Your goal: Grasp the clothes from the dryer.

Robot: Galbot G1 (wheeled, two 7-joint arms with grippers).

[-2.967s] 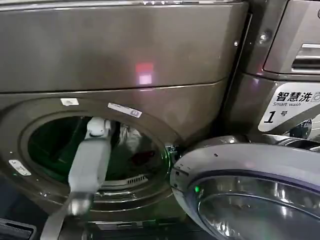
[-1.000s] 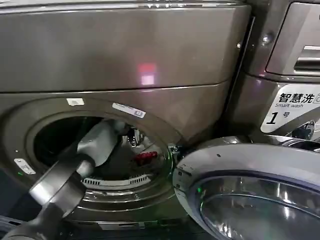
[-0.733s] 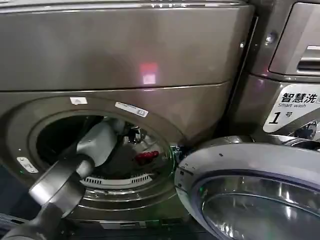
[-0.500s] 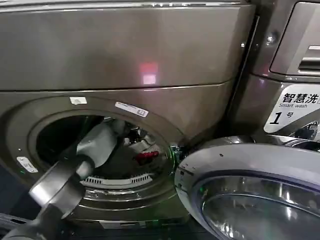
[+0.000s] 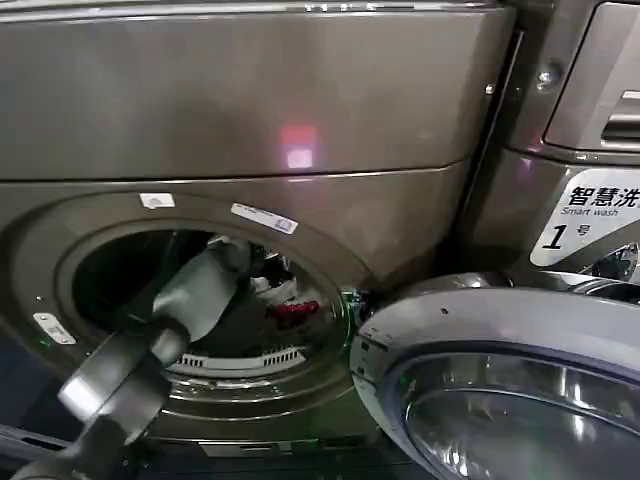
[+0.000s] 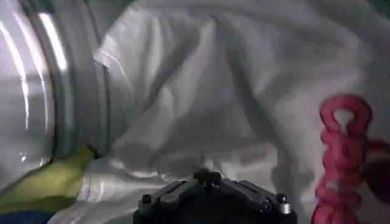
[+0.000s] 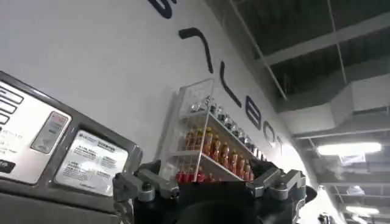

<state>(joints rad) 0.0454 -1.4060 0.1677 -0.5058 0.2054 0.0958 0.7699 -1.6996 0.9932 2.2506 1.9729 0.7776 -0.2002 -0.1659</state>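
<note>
I have the left gripper reached deep into the dryer at lower left, nose against the white clothes to grab them, its fingers now shut.

Neighbouring machine at right, bronze-grey, white label reading "Smart wash" and "1". Its control panel with instruction sticker beside button. Behind: white wall with dark lettering, clear rack of small bottles (red and orange). Ceiling strip light lit.
</note>
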